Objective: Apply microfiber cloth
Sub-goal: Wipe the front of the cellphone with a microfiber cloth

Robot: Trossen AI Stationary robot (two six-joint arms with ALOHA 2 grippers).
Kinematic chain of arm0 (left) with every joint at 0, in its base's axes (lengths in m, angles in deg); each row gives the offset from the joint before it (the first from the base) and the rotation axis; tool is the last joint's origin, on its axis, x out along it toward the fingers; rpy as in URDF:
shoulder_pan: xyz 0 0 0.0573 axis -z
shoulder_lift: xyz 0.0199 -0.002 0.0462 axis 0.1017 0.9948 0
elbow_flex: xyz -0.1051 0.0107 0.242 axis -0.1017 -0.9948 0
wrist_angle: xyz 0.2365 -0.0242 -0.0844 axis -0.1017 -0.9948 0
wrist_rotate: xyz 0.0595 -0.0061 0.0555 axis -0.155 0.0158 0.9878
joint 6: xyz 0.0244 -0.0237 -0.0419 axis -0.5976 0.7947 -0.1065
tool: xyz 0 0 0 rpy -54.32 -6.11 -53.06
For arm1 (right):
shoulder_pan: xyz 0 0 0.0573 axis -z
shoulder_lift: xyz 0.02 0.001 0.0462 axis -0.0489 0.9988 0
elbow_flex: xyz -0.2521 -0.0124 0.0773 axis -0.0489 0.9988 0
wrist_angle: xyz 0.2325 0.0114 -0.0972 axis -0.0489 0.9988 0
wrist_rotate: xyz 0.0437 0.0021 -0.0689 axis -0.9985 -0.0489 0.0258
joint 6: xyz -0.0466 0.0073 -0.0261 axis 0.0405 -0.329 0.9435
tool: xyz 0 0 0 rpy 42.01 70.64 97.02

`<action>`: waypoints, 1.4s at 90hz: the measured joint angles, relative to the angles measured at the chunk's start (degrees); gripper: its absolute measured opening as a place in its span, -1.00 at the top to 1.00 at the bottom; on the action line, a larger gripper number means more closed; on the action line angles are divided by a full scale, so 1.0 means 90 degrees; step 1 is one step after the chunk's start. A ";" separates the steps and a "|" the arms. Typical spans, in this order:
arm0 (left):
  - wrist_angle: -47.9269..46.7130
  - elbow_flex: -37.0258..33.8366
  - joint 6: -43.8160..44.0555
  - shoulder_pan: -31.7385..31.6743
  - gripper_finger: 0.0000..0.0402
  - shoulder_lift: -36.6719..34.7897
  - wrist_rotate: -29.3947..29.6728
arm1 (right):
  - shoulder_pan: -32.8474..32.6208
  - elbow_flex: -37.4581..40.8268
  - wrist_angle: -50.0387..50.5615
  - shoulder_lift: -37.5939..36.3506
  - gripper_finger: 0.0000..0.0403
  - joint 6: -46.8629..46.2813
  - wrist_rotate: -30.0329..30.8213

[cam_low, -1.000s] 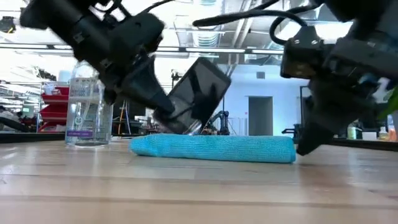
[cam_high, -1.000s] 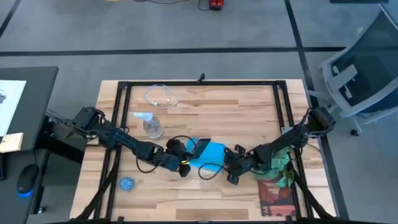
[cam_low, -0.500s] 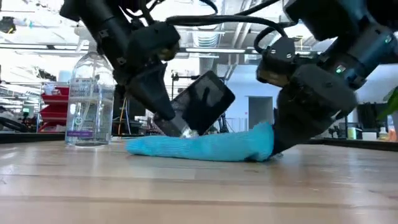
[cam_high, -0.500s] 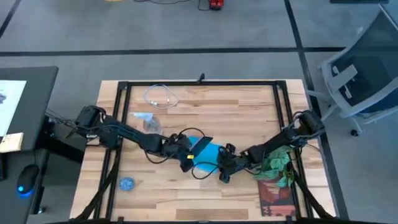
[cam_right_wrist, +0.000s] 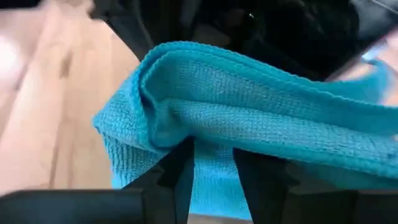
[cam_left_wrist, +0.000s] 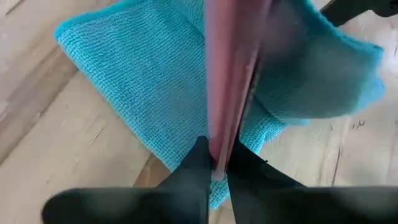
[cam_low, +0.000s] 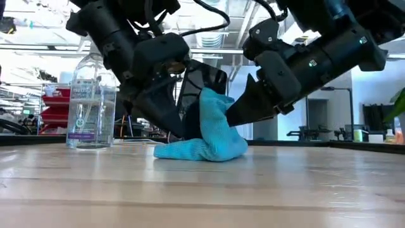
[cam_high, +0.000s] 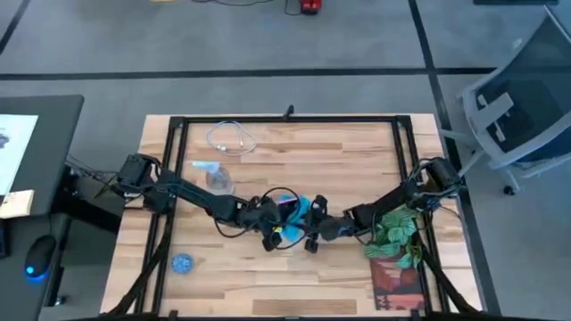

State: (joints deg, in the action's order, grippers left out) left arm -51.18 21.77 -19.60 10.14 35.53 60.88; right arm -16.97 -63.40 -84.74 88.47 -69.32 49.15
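**Low view: cloth lifted against an upright phone**

Low view shows what the overhead one hides: the black phone (cam_low: 201, 85) stands nearly on edge, and the microfiber cloth (cam_low: 212, 130) is bunched against its face, one end raised, the rest trailing on the table (cam_low: 202, 190).

High view places both arms meeting just toward 6 o'clock of the table's centre, the left gripper (cam_high: 268, 217) at 9 o'clock of the cloth (cam_high: 300, 210), the right gripper (cam_high: 314, 229) at 3 o'clock of it.

Left wrist view shows that gripper's fingers (cam_left_wrist: 199, 165) closed narrowly on the phone's thin edge, the cloth spread beneath. Right wrist view shows its fingers (cam_right_wrist: 180, 165) pinching a fold of the cloth.

On the light wooden table, a clear spray bottle (cam_high: 217, 177) and a coiled white cable (cam_high: 230, 138) lie toward 10 o'clock, a small blue disc (cam_high: 182, 263) toward 8 o'clock, a green plant (cam_high: 397, 230) toward 4 o'clock. An office chair (cam_high: 522, 98) stands on grey floor beyond.
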 joint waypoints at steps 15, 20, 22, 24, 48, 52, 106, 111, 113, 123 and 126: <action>0.0192 -0.0004 -0.0239 0.0025 0.98 0.0016 -0.0059 | -0.0138 -0.0012 -0.0952 -0.0002 0.54 0.0922 0.0147; 0.0302 -0.0011 -0.0343 0.0063 0.98 0.0023 -0.0060 | -0.0169 -0.0015 -0.1129 -0.0007 0.57 0.1226 0.0368; 0.0347 -0.0011 -0.0378 0.0076 0.98 0.0025 -0.0060 | -0.0178 -0.0015 -0.1153 -0.0007 0.59 0.1315 0.0456; 0.0386 -0.0013 -0.0412 0.0090 0.98 0.0025 -0.0060 | -0.0179 -0.0015 -0.1156 -0.0007 0.61 0.1388 0.0538; 0.0483 -0.0021 -0.0539 0.0176 0.98 0.0032 -0.0041 | -0.0218 -0.0012 -0.1571 -0.0007 0.98 0.2322 0.1142; 0.0505 -0.0021 -0.0571 0.0179 0.98 0.0032 -0.0056 | -0.0223 -0.0012 -0.1642 -0.0007 0.97 0.2403 0.1177; 0.0535 -0.0021 -0.0730 0.0202 0.98 0.0028 -0.0031 | -0.0443 -0.0642 -0.1494 0.1153 1.00 0.2636 0.1442; 0.0537 -0.0021 -0.0754 0.0207 0.98 0.0027 -0.0043 | -0.0495 -0.0739 -0.1571 0.1038 1.00 0.3006 0.1801; 0.0537 -0.0021 -0.0753 0.0212 0.98 0.0027 -0.0043 | -0.0510 -0.0767 -0.1607 0.0984 1.00 0.3127 0.1914; 0.0546 -0.0019 -0.0751 0.0220 0.98 0.0026 -0.0058 | -0.0559 -0.0821 -0.1648 0.0835 1.00 0.3583 0.2319; 0.0545 -0.0019 -0.0750 0.0222 0.98 0.0025 -0.0056 | -0.0560 -0.0821 -0.1697 0.0833 1.00 0.3681 0.2330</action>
State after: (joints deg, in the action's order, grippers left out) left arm -46.28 21.61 -26.35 12.14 35.75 60.38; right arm -22.01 -70.79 -100.02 95.97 -36.19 70.11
